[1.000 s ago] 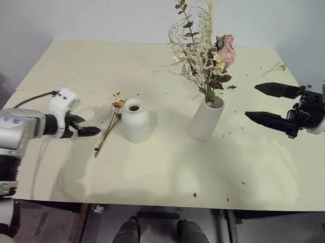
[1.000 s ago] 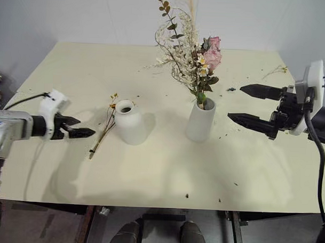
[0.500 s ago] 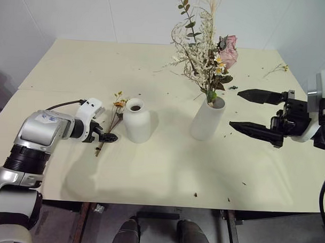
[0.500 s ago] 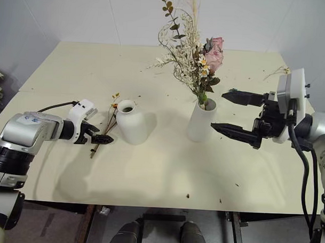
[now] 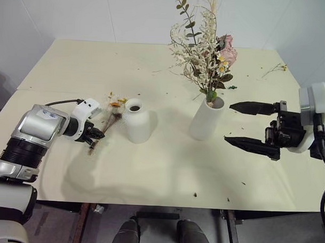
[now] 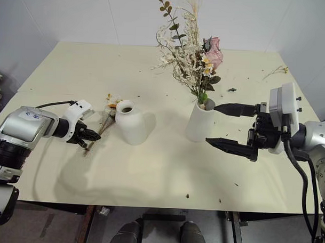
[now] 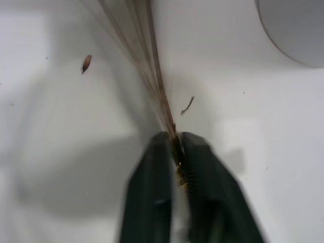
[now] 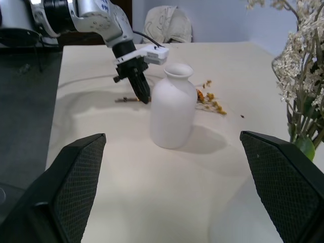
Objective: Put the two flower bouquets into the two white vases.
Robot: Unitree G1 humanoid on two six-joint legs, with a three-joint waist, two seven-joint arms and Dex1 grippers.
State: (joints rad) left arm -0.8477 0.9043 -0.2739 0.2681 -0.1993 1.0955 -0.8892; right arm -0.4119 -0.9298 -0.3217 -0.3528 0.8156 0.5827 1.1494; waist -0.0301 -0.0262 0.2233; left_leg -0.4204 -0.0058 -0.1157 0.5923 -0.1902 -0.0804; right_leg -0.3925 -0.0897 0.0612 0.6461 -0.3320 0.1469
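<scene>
Plenty of bare counter [image 5: 161,169] toward the near edge, and wide open room across the far half too. Short round-shouldered vase [image 5: 137,120] standing upright left of centre, mouth empty. Just to its left, sparse bunch of thin brown stems [image 5: 106,119] lying flat on the counter, orange-yellow blooms up beside the vase's shoulder. Left end effector [image 5: 93,136] pinched shut on the stem ends, fingers [image 7: 152,202] together around them in the left wrist view. Taller cylinder vase [image 5: 206,120] right of centre, bushy bouquet [image 5: 205,48] with pink roses standing in it. Right end effector [image 5: 250,124] spread wide, empty, just right of the tall vase, pointing at it. Loose twigs and crumbs [image 5: 274,68] dotted about near the far right corner. No readable writing anywhere.
</scene>
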